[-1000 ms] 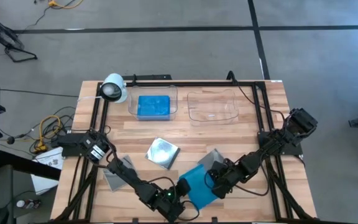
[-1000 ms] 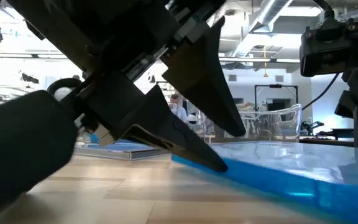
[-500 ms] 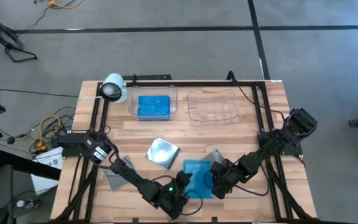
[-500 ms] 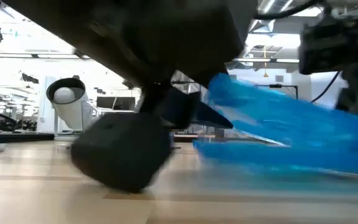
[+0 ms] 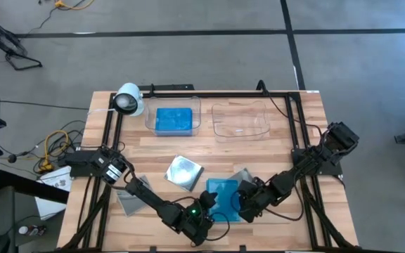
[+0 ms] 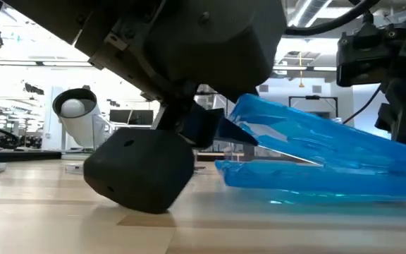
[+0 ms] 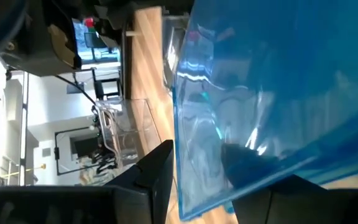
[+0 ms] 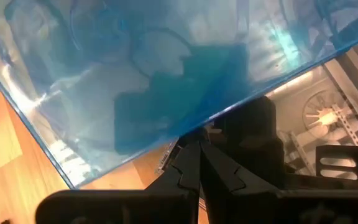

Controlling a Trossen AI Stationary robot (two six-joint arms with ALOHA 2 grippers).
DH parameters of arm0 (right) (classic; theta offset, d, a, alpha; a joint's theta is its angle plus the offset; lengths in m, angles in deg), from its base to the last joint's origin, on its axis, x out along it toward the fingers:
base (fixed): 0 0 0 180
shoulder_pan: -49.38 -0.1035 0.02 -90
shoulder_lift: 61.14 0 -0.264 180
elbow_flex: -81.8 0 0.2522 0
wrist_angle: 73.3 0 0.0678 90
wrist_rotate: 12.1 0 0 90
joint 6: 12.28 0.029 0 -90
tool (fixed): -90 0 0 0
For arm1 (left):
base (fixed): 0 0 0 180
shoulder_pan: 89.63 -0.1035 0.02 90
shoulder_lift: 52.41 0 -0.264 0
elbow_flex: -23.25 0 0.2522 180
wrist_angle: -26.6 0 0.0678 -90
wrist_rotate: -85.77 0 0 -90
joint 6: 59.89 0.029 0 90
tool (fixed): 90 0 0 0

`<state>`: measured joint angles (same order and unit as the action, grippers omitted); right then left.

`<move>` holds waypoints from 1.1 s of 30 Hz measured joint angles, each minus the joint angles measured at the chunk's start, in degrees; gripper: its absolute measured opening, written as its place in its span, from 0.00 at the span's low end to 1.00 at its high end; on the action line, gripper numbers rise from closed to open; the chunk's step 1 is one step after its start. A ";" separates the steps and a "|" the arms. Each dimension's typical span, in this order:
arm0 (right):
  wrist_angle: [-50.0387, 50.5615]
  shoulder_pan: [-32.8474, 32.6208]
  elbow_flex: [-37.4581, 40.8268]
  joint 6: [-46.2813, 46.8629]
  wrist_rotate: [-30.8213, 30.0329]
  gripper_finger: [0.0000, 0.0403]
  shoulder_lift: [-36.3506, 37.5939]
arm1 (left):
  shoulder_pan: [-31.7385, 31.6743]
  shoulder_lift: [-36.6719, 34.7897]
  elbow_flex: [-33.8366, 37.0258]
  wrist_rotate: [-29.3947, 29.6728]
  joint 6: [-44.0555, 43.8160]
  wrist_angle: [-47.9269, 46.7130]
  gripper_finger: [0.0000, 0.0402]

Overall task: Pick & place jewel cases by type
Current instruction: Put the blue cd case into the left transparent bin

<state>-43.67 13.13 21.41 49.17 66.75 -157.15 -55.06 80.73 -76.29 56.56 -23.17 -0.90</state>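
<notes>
Since a second ago, the blue jewel case (image 5: 223, 199) has been shifted, with the left end effector (image 5: 208, 206) part open at its edge; beside it, the right end effector (image 5: 243, 209) is closed, empty.

- The blue case (image 6: 316, 159) is shiny see-through plastic.
- The table (image 5: 287, 151) is smooth light wood in planks.
- The two trays (image 5: 241, 121) at the top are clear plastic.
- The left gripper (image 5: 204, 205) looks matt black.

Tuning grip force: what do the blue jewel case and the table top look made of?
Blue jewel case: looks like hard translucent plastic, glossy; light passes through it and glints off its faces. Table top: looks like wood planks, pale with a satin finish; grain and seams show.
</notes>
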 joint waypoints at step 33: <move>-0.71 1.05 0.01 -2.55 -4.42 0.00 0.00 | -8.10 -12.54 3.48 -46.63 -50.95 -19.24 0.32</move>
<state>-44.38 14.17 21.42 46.62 62.33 -157.15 -63.16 68.19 -72.81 9.93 -74.12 -20.14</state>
